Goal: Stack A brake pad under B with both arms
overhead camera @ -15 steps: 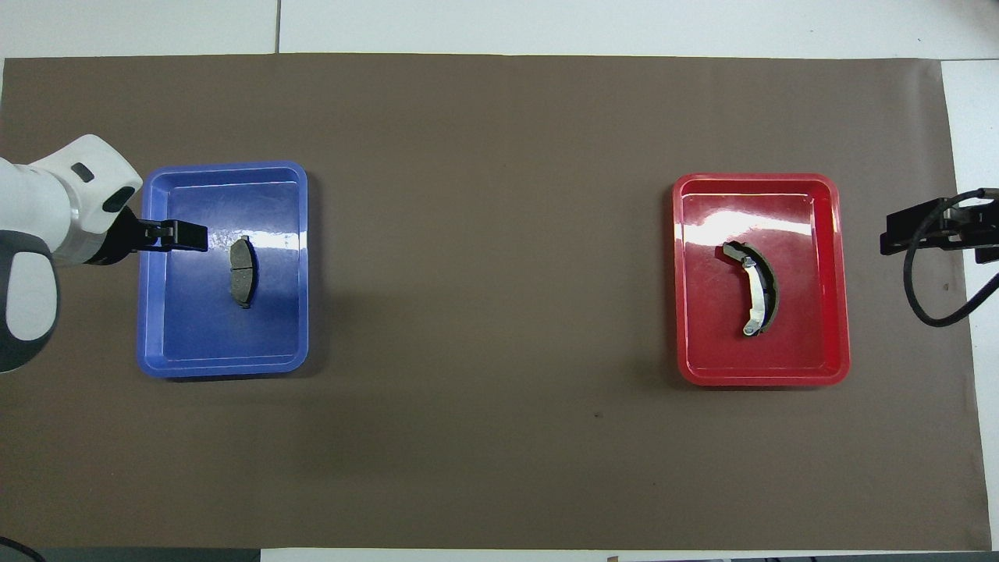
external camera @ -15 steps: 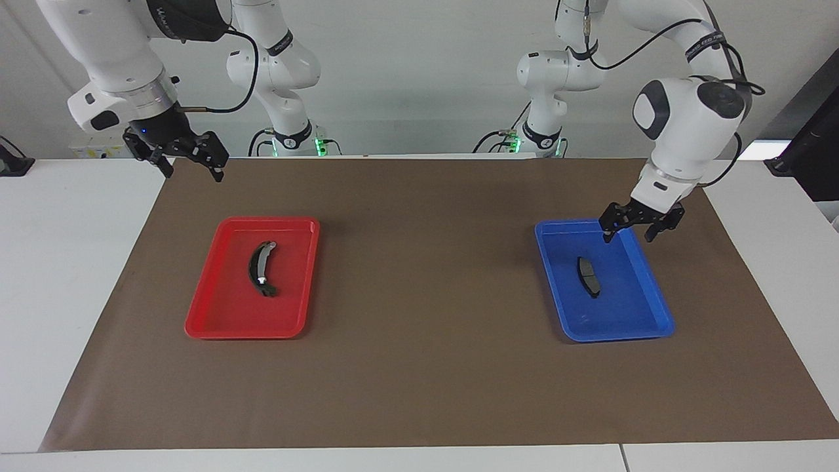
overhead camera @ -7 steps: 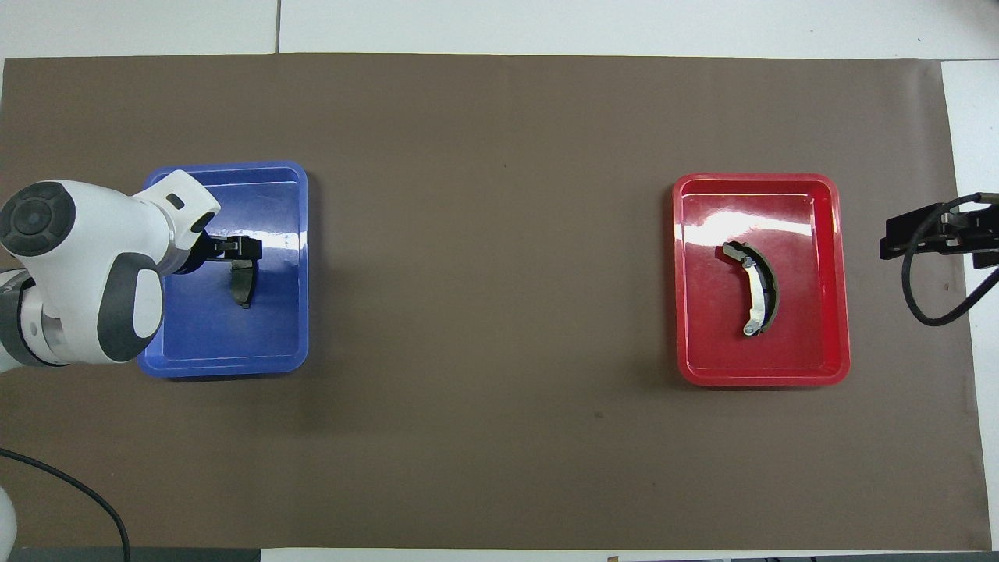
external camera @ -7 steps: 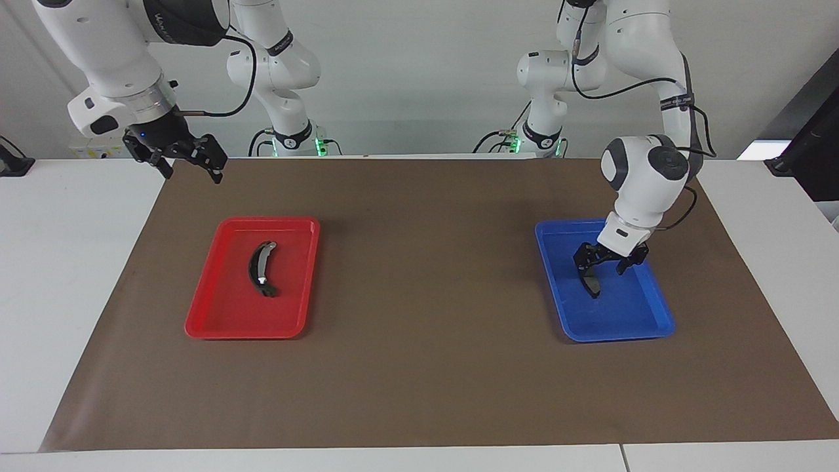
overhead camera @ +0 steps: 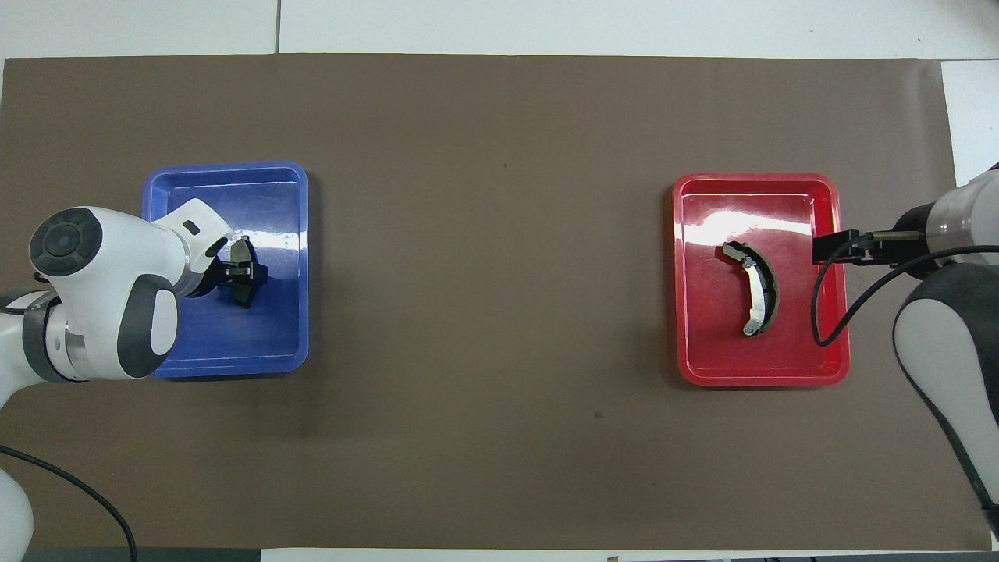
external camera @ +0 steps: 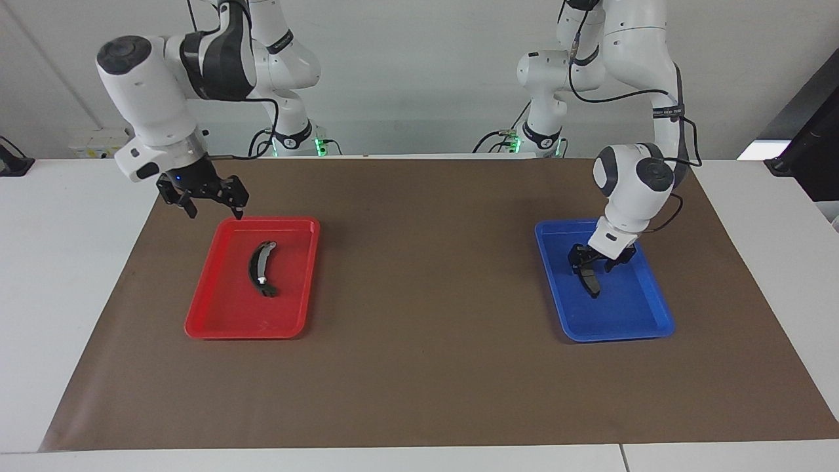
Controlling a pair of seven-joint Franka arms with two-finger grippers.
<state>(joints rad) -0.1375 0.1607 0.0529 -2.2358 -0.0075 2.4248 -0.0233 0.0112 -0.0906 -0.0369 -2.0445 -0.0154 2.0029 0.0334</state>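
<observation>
The right end effector (external camera: 215, 212) hangs spread open over the red tray's (external camera: 216, 326) rim at the right arm's end of the counter (external camera: 419, 380). It is not over the long brake piece (external camera: 259, 267), which lies flat in the middle of that tray. If it came straight down from here it would likely hit the rim and tip or shove the tray. The piece is thin and curved, so a pinch off its middle could let it swing or slip.

In the blue tray (external camera: 629, 332), the left end effector (external camera: 592, 267) is down on the short pad (external camera: 593, 283), around its middle. I cannot tell whether it is already pinching the pad. A hold near the middle is less likely to let the pad droop or twist when lifted. Tips pressed on the tray floor could also drag the tray along.

From overhead, the left wrist covers part of the blue tray and the contact itself. The frame edge cuts off most of the right arm.
</observation>
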